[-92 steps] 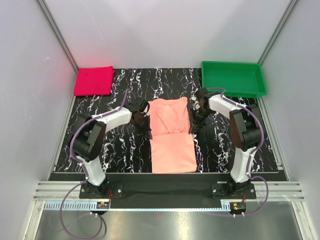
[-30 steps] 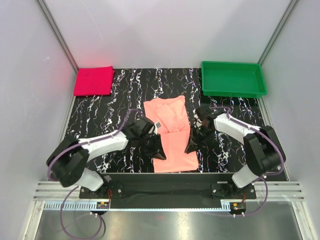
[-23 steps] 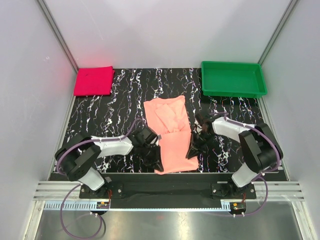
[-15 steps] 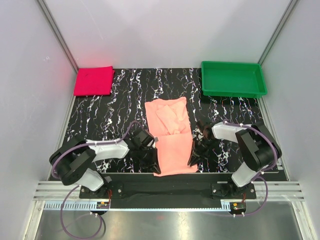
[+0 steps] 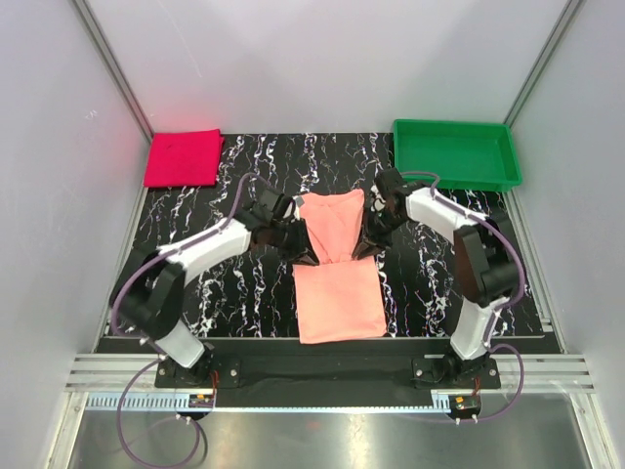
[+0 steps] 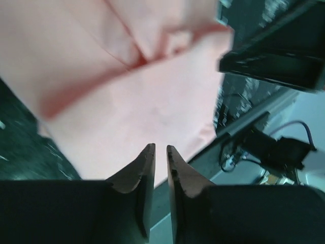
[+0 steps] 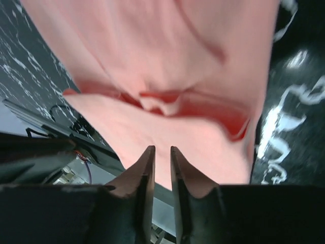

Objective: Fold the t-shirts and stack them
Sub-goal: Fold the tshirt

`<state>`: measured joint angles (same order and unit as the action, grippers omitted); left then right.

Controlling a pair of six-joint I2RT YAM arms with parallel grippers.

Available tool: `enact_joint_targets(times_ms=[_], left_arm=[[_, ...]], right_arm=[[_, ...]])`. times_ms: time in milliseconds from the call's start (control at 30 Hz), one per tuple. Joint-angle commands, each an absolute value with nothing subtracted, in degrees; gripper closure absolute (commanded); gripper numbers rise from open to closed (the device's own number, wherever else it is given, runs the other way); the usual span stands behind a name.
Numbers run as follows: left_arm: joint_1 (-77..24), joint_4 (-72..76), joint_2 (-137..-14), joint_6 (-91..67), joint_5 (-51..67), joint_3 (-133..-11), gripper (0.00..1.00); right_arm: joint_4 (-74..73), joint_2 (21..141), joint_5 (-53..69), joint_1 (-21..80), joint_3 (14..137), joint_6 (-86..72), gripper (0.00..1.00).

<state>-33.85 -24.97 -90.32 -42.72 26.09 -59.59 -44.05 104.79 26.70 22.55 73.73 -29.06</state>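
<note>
A salmon t-shirt (image 5: 337, 293) lies lengthwise in the middle of the black marbled table, with a crease across its middle. My left gripper (image 5: 301, 254) is over its left edge at the crease and my right gripper (image 5: 363, 246) is over its right edge. In the left wrist view the jaws (image 6: 157, 148) stand a narrow slit apart with nothing between them, above the shirt (image 6: 152, 101). The right wrist jaws (image 7: 159, 148) stand the same way over the shirt (image 7: 167, 127). A folded red t-shirt (image 5: 183, 157) lies at the far left corner.
A green tray (image 5: 455, 154) stands at the far right corner. The metal rail and cables (image 5: 322, 373) run along the near edge. Grey walls close in the left, right and back sides.
Both grippers went from mid-shirt down to its near edge, then came back up to the crease. The shirt shifted slightly and lies partly folded, its near part folded up to the middle.
</note>
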Motion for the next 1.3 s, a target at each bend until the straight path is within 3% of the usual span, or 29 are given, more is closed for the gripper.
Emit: enact_joint_targets(times_ms=[0, 333, 533, 600, 733, 1000, 1267], left_arm=[[-31.65, -24.08, -98.68, -39.64, 28.21, -63.80, 0.82], [-28.04, -21.79, -108.98, -35.42, 26.37, -61.53, 0.88], [-27.51, -25.22, -103.55, -33.75, 27.77, -62.84, 0.85], [-27.51, -27.41, -101.44, -33.93, 28.12, -64.77, 0.73], [-26.81, -31.02, -97.04, -33.31, 26.19, -67.76, 0.67], [-24.79, -25.24, -101.07, -33.66, 29.79, -61.45, 0.70], [-23.21, -21.96, -109.68, -32.96, 26.55, -60.03, 0.76]], right_arm=[[-44.04, 110.20, 30.23, 18.64, 78.48, -26.19, 0.78], [-39.55, 120.94, 32.26, 11.87, 75.33, -24.35, 0.89], [-42.09, 116.37, 26.73, 11.87, 75.93, -23.03, 0.86], [-44.90, 114.97, 24.88, 11.87, 78.74, -22.24, 0.84], [-47.90, 113.21, 25.57, 12.04, 82.52, -22.76, 0.81], [-42.91, 112.32, 31.99, 13.89, 78.85, -26.80, 0.76], [-38.94, 117.77, 28.39, 13.89, 74.79, -26.28, 0.77]])
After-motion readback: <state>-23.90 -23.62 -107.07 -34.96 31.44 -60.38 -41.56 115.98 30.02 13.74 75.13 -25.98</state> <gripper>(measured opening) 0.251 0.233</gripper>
